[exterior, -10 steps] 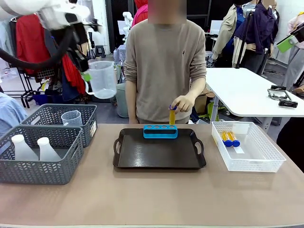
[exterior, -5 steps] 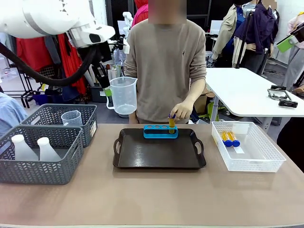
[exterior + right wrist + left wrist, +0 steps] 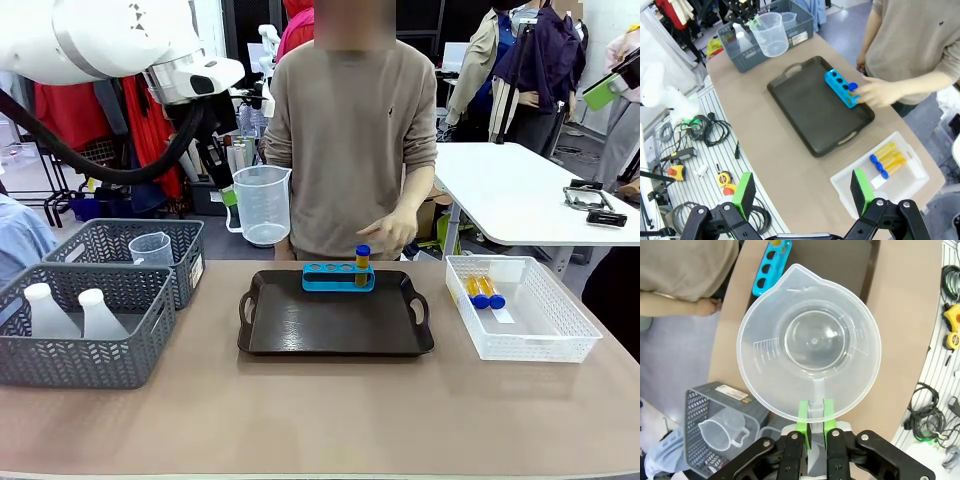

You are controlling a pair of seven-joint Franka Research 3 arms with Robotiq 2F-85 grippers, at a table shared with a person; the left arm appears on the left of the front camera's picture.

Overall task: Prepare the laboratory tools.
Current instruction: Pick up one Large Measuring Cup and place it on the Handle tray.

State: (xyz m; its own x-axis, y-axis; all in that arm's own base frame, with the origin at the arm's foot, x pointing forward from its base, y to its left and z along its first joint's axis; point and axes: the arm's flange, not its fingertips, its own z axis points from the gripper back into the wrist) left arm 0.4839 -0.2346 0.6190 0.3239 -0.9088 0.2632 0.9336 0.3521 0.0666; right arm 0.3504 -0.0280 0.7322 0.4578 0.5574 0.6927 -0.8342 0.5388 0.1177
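– Our jug has moved! A moment ago it hung well off to the left of the tray. Now it hangs in the air close to the tray's far left corner.
– Do we hold it well?
– Yes. Our left gripper pinches its handle tight between the green pads, and the jug is upright.
– What else changed?
– The person's hand was pushing a tube into the blue rack at the tray's far side. Now the hand has let go, and the tube stands alone in the rack's right end hole.
– What does that mean for us?
– We think one tube is done and the jug is nearly there. We guess we set it on the tray's bare part next, away from the rack.
– What is left?
– More tubes lie in the white basket just right of the tray. Two flasks and a second jug wait in the grey baskets left of the tray.
– And our right gripper?
– Its fingers are spread wide with nothing between them, high up on our side of the tray.
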